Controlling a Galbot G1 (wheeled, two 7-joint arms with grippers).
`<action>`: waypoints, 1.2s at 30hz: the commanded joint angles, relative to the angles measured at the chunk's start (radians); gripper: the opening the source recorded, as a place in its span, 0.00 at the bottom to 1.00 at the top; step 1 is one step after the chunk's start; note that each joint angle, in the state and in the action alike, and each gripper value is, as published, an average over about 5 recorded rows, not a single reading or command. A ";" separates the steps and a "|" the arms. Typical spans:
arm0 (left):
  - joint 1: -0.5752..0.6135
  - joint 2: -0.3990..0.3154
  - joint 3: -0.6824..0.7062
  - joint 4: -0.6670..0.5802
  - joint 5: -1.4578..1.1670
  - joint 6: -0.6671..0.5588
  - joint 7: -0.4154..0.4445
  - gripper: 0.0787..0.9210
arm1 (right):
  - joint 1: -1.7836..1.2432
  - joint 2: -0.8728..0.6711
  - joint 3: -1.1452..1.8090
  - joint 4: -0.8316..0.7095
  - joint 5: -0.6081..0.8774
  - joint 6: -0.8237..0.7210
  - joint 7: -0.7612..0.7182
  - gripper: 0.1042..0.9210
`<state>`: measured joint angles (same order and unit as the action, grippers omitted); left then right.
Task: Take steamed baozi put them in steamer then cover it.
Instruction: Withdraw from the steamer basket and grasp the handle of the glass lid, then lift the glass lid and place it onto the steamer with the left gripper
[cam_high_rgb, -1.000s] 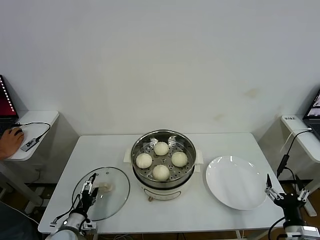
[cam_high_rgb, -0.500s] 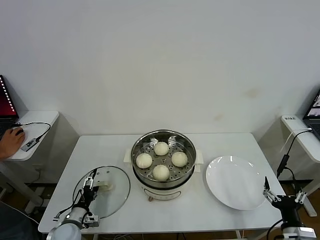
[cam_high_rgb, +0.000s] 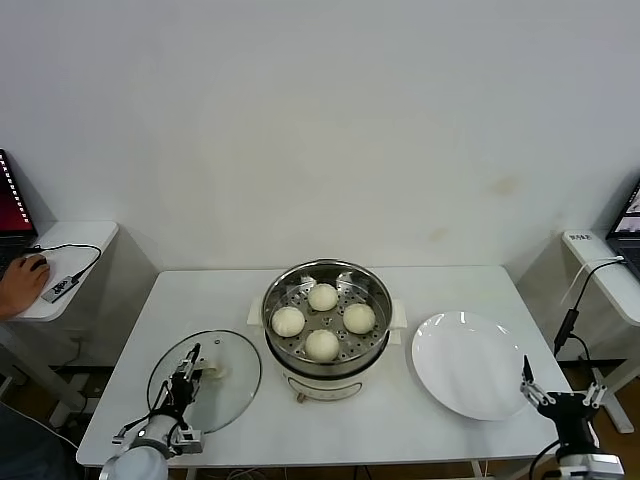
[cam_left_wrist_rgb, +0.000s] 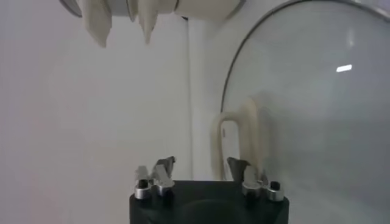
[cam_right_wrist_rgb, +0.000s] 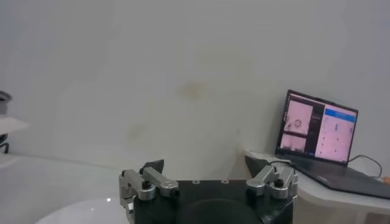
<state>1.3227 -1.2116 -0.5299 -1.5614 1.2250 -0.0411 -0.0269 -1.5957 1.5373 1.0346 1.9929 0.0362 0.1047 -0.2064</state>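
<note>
Four steamed baozi (cam_high_rgb: 322, 321) sit on the perforated tray inside the steamer (cam_high_rgb: 325, 330), which stands at the middle of the white bench (cam_high_rgb: 370, 420) with its top uncovered. Just to the robot's left of the steamer, the cover (cam_high_rgb: 205, 380) lies flat on the bench, its cream handle (cam_left_wrist_rgb: 237, 143) standing up from the glass. Low at the near-left edge of the bench, the left gripper (cam_high_rgb: 186, 379) is over the near part of the cover, right at the handle; the left wrist view shows the handle in front of the gripper, closer to one finger than the other, and I cannot tell whether the fingers have closed on it. On the other side of the steamer lies a flat white plate (cam_high_rgb: 470, 365) with nothing on it. Beyond the plate's near-right edge, off the bench corner, the right gripper (cam_high_rgb: 558, 397) hangs with its fingers spread wide and nothing between them. A laptop (cam_right_wrist_rgb: 317, 132) glows on a side table in the right wrist view.
</note>
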 joint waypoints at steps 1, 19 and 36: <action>-0.016 -0.004 0.004 0.012 -0.021 0.006 0.007 0.44 | 0.000 0.000 -0.003 -0.004 -0.008 0.000 -0.001 0.88; 0.045 -0.044 -0.034 -0.034 -0.052 -0.017 -0.183 0.08 | -0.001 0.003 -0.018 -0.007 -0.034 0.007 -0.002 0.88; 0.215 0.036 -0.237 -0.470 -0.082 0.084 -0.031 0.08 | -0.005 -0.012 -0.046 0.006 -0.048 0.012 -0.003 0.88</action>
<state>1.4546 -1.2248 -0.6547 -1.7755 1.1694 -0.0056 -0.1430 -1.6008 1.5273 0.9919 2.0002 -0.0079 0.1159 -0.2094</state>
